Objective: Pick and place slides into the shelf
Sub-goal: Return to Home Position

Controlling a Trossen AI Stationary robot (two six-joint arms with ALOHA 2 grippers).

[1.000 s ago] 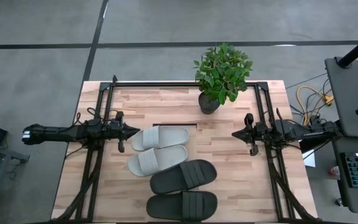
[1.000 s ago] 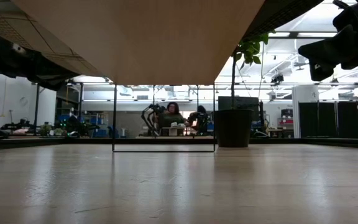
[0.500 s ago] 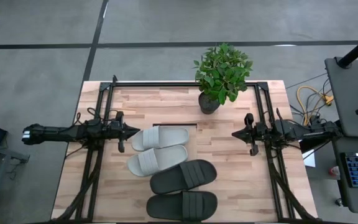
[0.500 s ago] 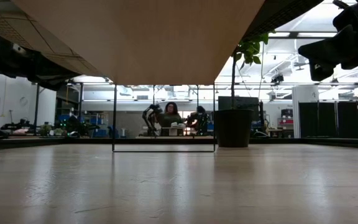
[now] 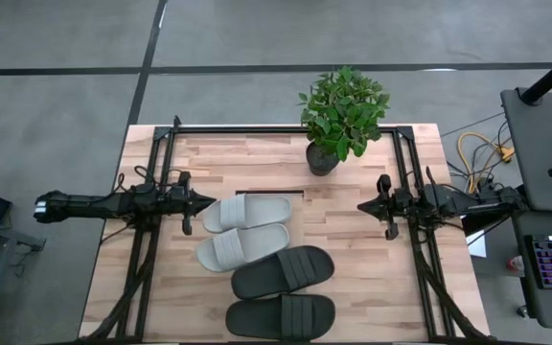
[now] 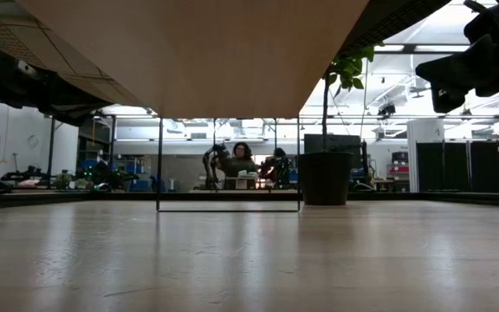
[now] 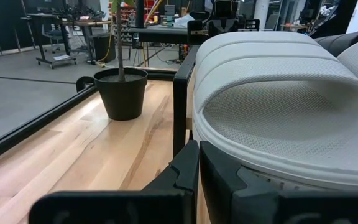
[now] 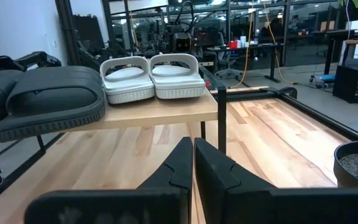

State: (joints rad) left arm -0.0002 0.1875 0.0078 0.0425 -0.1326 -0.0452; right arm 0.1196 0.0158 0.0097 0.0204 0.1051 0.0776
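All four slides lie on top of the shelf (image 8: 166, 113), a raised pale wood panel on thin black legs. Its underside (image 6: 197, 52) fills the top of the low view. The pale grey pair (image 5: 245, 230) lies toward the table's far side, the black pair (image 5: 283, 292) toward the near edge. My left gripper (image 5: 199, 201) is shut and hovers level just left of the far grey slide (image 7: 278, 93). My right gripper (image 5: 362, 206) is shut and hovers level to the right of the shelf, pointing at it.
A potted green plant (image 5: 338, 115) stands on the table beyond the shelf, nearer the right arm. Black arm frames (image 5: 147, 259) run along both table sides. Bare tabletop (image 5: 372, 278) lies right of the shelf. A person sits far off in the room behind (image 6: 243, 156).
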